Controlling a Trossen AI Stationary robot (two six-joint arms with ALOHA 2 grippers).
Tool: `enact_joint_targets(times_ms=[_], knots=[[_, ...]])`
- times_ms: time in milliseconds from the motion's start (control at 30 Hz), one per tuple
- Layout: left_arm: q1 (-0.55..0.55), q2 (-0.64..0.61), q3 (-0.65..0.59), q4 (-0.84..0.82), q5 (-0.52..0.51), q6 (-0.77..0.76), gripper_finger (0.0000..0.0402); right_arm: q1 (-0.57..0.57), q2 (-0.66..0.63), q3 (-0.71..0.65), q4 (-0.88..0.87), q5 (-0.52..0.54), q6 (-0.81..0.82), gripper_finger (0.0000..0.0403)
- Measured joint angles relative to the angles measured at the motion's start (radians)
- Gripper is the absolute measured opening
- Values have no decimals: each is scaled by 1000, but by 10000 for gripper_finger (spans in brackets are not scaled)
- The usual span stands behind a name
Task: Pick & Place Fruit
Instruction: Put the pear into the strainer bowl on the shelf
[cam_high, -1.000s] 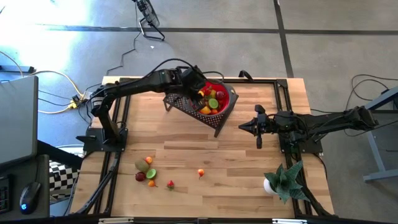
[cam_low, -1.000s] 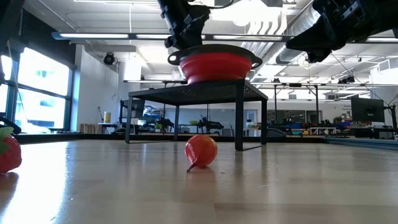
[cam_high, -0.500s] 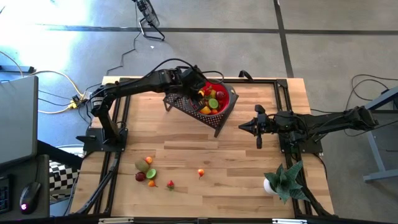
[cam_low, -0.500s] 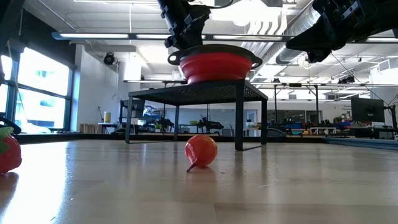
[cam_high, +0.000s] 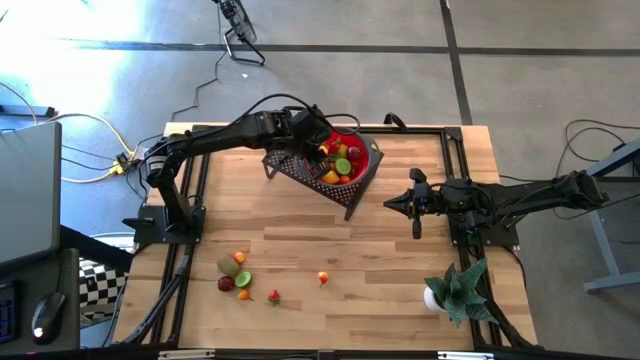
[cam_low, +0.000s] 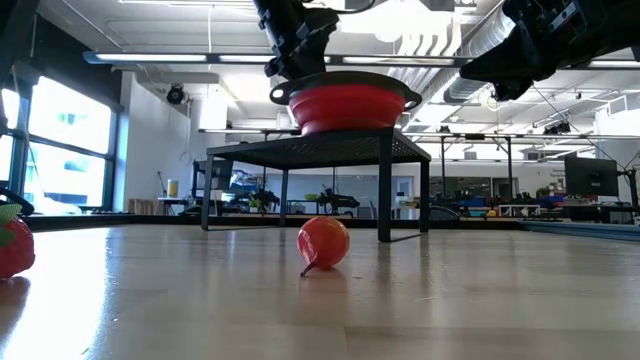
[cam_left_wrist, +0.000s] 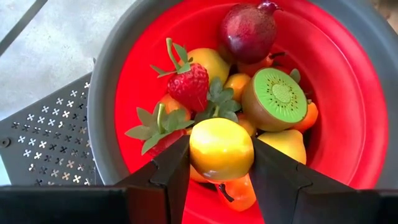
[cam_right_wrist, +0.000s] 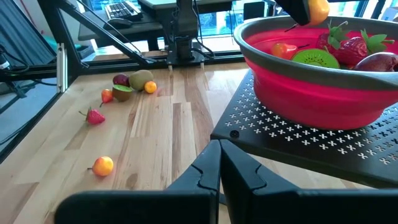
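A red bowl (cam_high: 368, 158) with a grey rim stands on a black perforated stand (cam_high: 300, 168) at the far middle of the table, holding several toy fruits. My left gripper (cam_left_wrist: 221, 154) hangs over the bowl, shut on a yellow fruit (cam_left_wrist: 221, 146). Several more fruits lie on the near left of the table (cam_high: 238, 278), with a small orange one (cam_high: 323, 278) a little to their right. My right gripper (cam_high: 415, 208) waits shut, right of the stand and above the table. My left gripper pinches the yellow fruit between its two fingers (cam_left_wrist: 177, 165), one on each of its opposite sides (cam_left_wrist: 198, 152). The fingers slant down from the table's left. The fruit (cam_right_wrist: 316, 9) hangs clear, above the bowl's rim and the fruits in it.
A spiky green plant in a white pot (cam_high: 452, 290) stands at the near right corner. Black frame rails run along the table's left and right edges. Bare wood lies between the stand and the loose fruits.
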Motion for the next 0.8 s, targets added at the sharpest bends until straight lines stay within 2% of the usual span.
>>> enact_joint_targets(times_ms=[167,467,600,800], knots=[[0,0,0,0,-1,3,151,0,0,0,0,0,0,2],[0,0,0,56,-11,38,216,0,0,0,0,0,0,2],[0,0,0,88,-11,38,220,0,0,0,0,0,0,2],[-7,-6,0,53,-10,87,221,0,0,0,0,-1,3,2]])
